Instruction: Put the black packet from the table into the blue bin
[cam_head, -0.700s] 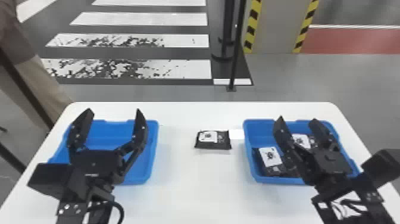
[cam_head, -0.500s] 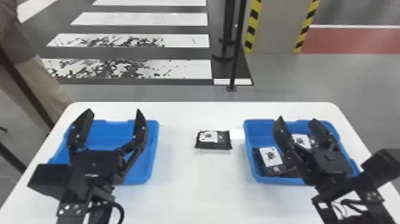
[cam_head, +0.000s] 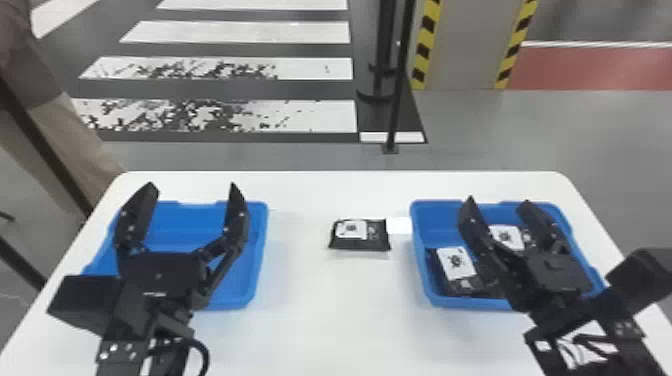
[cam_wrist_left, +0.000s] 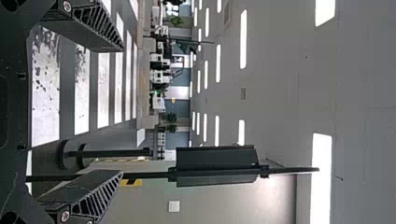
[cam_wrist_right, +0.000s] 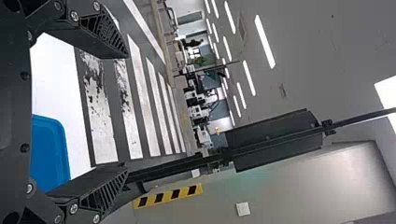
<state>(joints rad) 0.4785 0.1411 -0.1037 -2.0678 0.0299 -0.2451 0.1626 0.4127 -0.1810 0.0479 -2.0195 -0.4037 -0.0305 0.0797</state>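
Midway between two bins, the black packet (cam_head: 360, 236) with a white label lies flat on the white table. Over the left blue bin (cam_head: 262, 250) hangs my left gripper (cam_head: 191, 187), open and holding nothing; in the left wrist view the left gripper (cam_wrist_left: 122, 112) has its fingers wide apart. My right gripper (cam_head: 497, 201) stands open above the right blue bin (cam_head: 419, 260), which has black packets (cam_head: 456, 267) with white labels in it. In the right wrist view the right gripper (cam_wrist_right: 127, 114) has nothing between its fingers.
A small white patch (cam_head: 398, 226) lies between the packet and the right bin. Beyond the far edge of the white table (cam_head: 340, 175) stands a thin black post (cam_head: 397, 100) on the floor. A person stands past the table's left side.
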